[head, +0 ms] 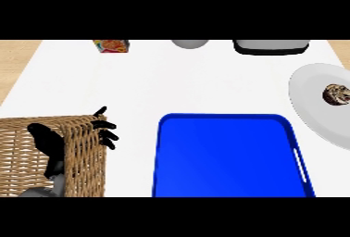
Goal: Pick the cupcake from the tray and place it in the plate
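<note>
Resting at the lower left of the frame, the robot's black left hand (pixel 54 143) showed its fingers hooked over the rim of the woven brown wicker basket (pixel 85 173) that filled that corner. Its fingertips reached past the basket's right rim. The right hand did not appear anywhere in the frame. Just right of the basket, at lower centre, lay the bright blue rectangular tray (pixel 229 157) with a raised rim. Further out, at the right edge, the round pale grey plate (pixel 311 109) held the small brown cupcake (pixel 336 94), which sat well apart from the tray. Along the top edge stood a colourful small box (pixel 111 46), a grey rounded object (pixel 190 43) and a dark-rimmed grey container (pixel 271 46).
</note>
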Available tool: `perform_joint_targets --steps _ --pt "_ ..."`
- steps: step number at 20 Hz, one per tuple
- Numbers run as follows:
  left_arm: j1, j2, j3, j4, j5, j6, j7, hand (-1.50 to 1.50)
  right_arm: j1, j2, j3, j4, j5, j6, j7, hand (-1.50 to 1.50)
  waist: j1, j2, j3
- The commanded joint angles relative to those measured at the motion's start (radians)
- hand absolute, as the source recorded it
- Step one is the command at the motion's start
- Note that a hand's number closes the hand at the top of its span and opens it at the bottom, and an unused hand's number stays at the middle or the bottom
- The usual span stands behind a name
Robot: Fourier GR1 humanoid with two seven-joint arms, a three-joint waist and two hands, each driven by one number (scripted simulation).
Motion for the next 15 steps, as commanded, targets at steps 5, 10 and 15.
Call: perform_joint_targets --steps 5,10,15 --pt "0.080 -0.065 -0.031 0.130 -0.077 -0.010 -0.193 0.00 0.108 -0.039 0.044 0.000 0.044 0.075 -0.095 -1.50 -0.008 0.016 -0.027" --pt "0.076 -0.094 -0.040 0.111 -0.088 -0.002 -0.184 0.00 0.187 -0.031 0.048 0.017 0.049 0.082 -0.143 -1.50 -0.014 0.013 -0.028" --pt "0.141 -0.067 -0.015 0.073 -0.079 -0.039 -0.187 0.00 0.225 -0.002 0.061 0.003 0.059 0.044 -0.201 -1.50 -0.007 0.011 -0.028"
